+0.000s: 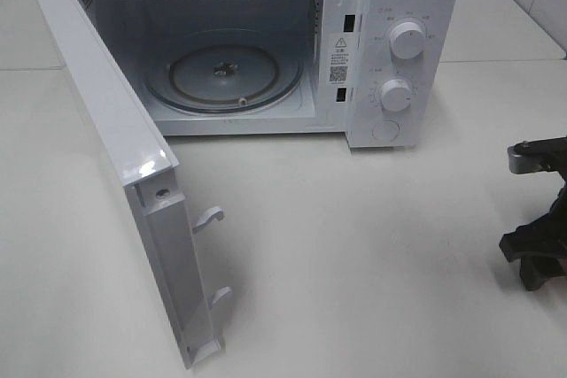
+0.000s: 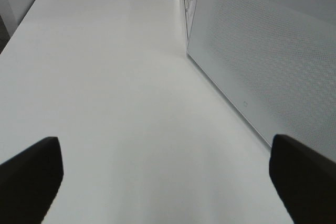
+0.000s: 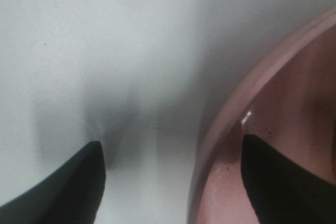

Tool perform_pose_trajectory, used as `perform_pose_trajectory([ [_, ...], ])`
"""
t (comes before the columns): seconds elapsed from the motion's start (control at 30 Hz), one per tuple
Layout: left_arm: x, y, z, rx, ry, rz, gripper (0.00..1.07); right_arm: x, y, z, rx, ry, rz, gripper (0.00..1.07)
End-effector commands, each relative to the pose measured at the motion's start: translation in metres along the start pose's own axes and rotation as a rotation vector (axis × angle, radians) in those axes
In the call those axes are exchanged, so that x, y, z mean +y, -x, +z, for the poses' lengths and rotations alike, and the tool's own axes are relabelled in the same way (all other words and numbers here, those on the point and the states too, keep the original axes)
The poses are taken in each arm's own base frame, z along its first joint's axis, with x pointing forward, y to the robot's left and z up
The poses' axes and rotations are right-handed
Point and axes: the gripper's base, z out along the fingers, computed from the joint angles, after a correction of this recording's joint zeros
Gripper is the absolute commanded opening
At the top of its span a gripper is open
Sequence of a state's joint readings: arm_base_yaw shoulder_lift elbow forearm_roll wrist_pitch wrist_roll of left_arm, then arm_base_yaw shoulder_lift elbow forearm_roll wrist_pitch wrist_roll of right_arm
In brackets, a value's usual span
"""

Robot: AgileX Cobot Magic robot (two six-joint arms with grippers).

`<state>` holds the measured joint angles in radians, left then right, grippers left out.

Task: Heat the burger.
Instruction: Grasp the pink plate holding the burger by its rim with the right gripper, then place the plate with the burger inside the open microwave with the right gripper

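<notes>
A white countertop microwave oven (image 1: 390,6) is seen at the back of the pale white table (image 1: 354,254), and its white hinged door (image 1: 97,121) is swung wide open toward the left side of the high view. Inside the cavity, a round clear glass turntable (image 1: 221,73) is lit up. Two white round knobs (image 1: 407,41) (image 1: 395,95) are stacked on the control panel, with a flat round button (image 1: 385,131) below them. Two white latch hooks (image 1: 208,217) stick out of the door's free edge.

Over to the left gripper (image 2: 164,139): its black fingertips (image 2: 26,177) are spread as wide as they go, nothing is held between them, and it is poised over bare table (image 2: 115,77) just beside the door's dotted outer face (image 2: 273,51).

Now the right side. A dark arm (image 1: 539,219) is caught at the right edge of the high view, low over the table. In the wrist view the right gripper (image 3: 170,141) is seen straddling the rim of a round pink plate (image 3: 215,129): one black finger (image 3: 63,192) is placed outside, over the table, and the other (image 3: 283,182) is set inside the plate, close to the rim's inner wall. The jaws are apart; a clear gap is left between the outer finger and the rim, so no clamp is made.

The burger is not shown in any view, so its place cannot be told.
</notes>
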<state>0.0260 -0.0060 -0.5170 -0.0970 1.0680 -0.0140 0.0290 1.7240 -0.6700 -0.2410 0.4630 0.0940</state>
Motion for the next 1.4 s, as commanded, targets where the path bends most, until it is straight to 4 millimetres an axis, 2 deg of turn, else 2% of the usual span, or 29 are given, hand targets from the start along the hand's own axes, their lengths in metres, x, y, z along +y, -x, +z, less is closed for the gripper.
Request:
perform_pose_trajectory([
  [0.03,0.000,-0.001,-0.002,-0.012,-0.008,0.001,1.00,-0.003,-0.003,0.003,0.012,-0.023,0.000,0.47],
  [0.07,0.000,-0.001,-0.002,-0.012,-0.008,0.001,1.00,-0.004,-0.006,0.005,0.016,-0.036,0.002,0.39],
  [0.17,0.000,-0.001,-0.002,-0.012,-0.008,0.001,1.00,-0.004,-0.007,0.006,0.018,-0.041,0.006,0.36],
  [0.23,0.000,-0.001,-0.002,-0.012,-0.008,0.001,1.00,-0.005,-0.007,0.007,0.005,-0.058,0.020,0.21],
  [0.33,0.000,-0.001,-0.002,-0.012,-0.008,0.001,1.00,-0.005,-0.007,0.007,0.002,-0.060,0.016,0.18],
  [0.4,0.000,-0.001,-0.002,-0.012,-0.008,0.001,1.00,-0.006,-0.007,0.007,0.000,-0.072,-0.003,0.02],
  [0.93,0.000,-0.001,-0.002,-0.012,-0.008,0.001,1.00,-0.006,-0.007,0.005,0.026,-0.077,0.016,0.00],
  [1.4,0.000,-0.001,-0.002,-0.012,-0.008,0.001,1.00,0.002,-0.004,-0.015,-0.015,-0.210,-0.017,0.00],
])
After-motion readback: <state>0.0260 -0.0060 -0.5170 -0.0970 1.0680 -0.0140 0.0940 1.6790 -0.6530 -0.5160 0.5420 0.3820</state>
